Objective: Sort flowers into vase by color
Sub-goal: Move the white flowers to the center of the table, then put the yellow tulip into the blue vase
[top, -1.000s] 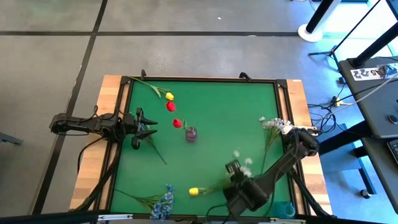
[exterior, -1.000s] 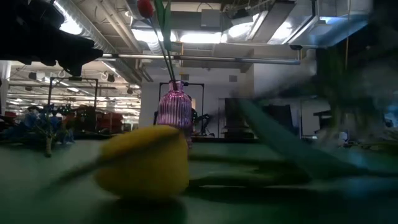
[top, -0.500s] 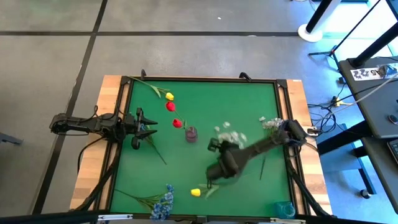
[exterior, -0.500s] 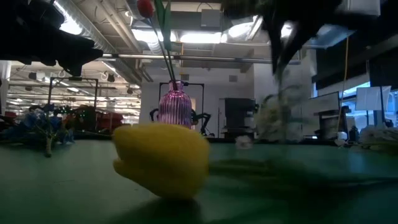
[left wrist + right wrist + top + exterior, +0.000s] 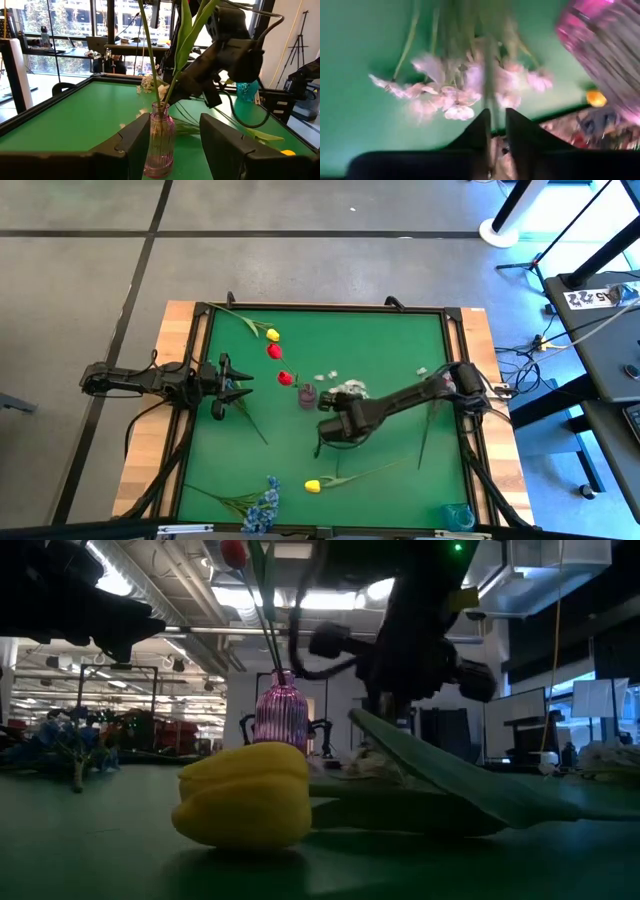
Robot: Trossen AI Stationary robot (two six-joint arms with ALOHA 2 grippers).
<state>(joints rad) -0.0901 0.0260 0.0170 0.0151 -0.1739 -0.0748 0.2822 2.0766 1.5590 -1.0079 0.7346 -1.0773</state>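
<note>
Blur is smearing most of what my right wrist camera is seeing: the white spray (image 5: 455, 97) is showing only as pale petals and soft green stems, and the vase (image 5: 607, 60) is being cut off by the picture's edge. A stem seems to be running toward my right claw (image 5: 496, 116), but whether that claw is gripping it or has let it go I cannot tell.

From above, my right arm is reaching across the green mat (image 5: 380, 340) to the middle, and its bulk is hiding the claw and the lower stems of the white spray (image 5: 345, 388). The blossoms are lying just beside the vase (image 5: 307, 396), on the side toward my right arm, and the claw is sitting close by them.

A second white spray (image 5: 437, 376) is peeking out from under the same arm near the mat's right edge.

In the low view, a yellow tulip (image 5: 243, 795) is filling the foreground and blocking much of the table.

Two red buds (image 5: 285, 378) are leaning out left of the vase. Another yellow tulip (image 5: 272, 335) is lying farther off that way, and a blue spray (image 5: 265, 505) is being cropped at the near edge.

My left claw (image 5: 238, 385) is hanging released, jaws part open, left of the vase and holding nothing.
</note>
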